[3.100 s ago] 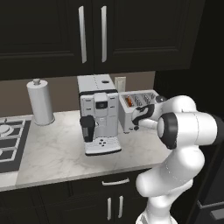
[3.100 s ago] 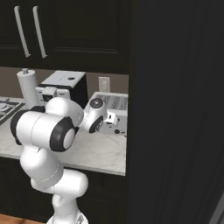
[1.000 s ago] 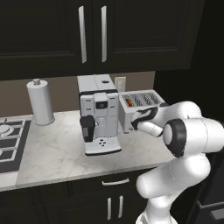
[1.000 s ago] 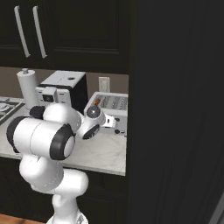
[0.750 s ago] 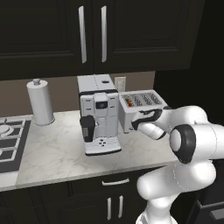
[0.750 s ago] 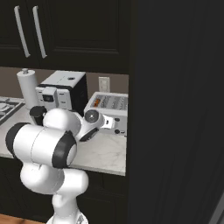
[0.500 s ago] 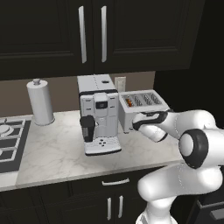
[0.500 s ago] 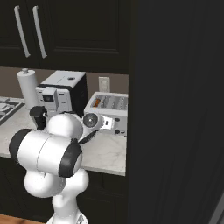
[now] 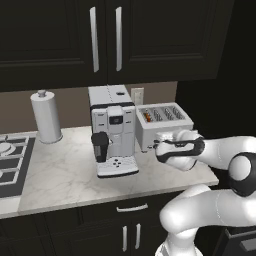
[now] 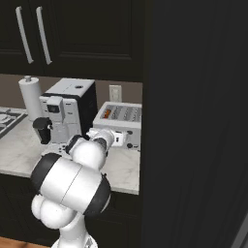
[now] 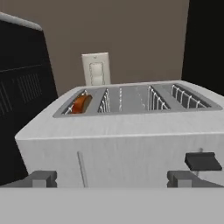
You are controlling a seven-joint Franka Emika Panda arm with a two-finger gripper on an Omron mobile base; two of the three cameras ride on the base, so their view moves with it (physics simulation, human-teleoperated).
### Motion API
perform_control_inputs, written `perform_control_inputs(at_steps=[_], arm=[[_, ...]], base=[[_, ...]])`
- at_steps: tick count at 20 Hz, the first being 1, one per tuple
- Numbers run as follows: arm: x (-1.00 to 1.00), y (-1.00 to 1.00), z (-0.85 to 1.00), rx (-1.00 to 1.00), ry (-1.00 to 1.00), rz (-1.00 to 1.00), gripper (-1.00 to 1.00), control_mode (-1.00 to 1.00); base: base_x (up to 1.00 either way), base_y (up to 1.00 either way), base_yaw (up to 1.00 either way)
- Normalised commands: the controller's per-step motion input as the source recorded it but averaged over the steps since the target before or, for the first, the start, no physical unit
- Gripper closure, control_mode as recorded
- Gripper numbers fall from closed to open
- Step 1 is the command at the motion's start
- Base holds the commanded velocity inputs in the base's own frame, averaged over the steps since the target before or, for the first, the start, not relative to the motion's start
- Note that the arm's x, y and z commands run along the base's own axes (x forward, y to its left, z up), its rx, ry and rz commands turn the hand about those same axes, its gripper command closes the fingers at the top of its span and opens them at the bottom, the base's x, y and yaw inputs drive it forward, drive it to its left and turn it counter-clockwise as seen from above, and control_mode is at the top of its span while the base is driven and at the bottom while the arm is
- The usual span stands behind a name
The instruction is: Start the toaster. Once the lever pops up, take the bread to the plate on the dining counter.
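Toaster (image 9: 164, 124): on marble worktop (image 9: 60, 175), right of coffee machine (image 9: 113, 131); bread (image 11: 80, 104) seated in its leftmost slot. Gripper (image 11: 113, 178): jaws spread wide, nothing held, near front face. Lever (image 11: 202, 161) is best pressed straight down. Knobs discernible; plate unseen

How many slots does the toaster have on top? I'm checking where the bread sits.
4, side by side across the top of the toaster. The bread sits in the slot nearest the coffee machine; the other three show bare wire racks.
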Motion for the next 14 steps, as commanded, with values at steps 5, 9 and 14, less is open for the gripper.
perform_control_inputs(at_steps=[5, 9, 14], arm=[[-0.15, 0.04, 0.12, 0.00, -0.23, 0.00, -1.00, -1.00], [-0.12, 0.06, 0.13, 0.00, -0.14, 0.00, -1.00, -1.00], [-0.02, 0.11, 0.19, 0.00, -0.04, 0.00, -1.00, -1.00]], base=[[0.00, 0.00, 0.00], [0.00, 0.00, 0.00], [0.00, 0.00, 0.00]])
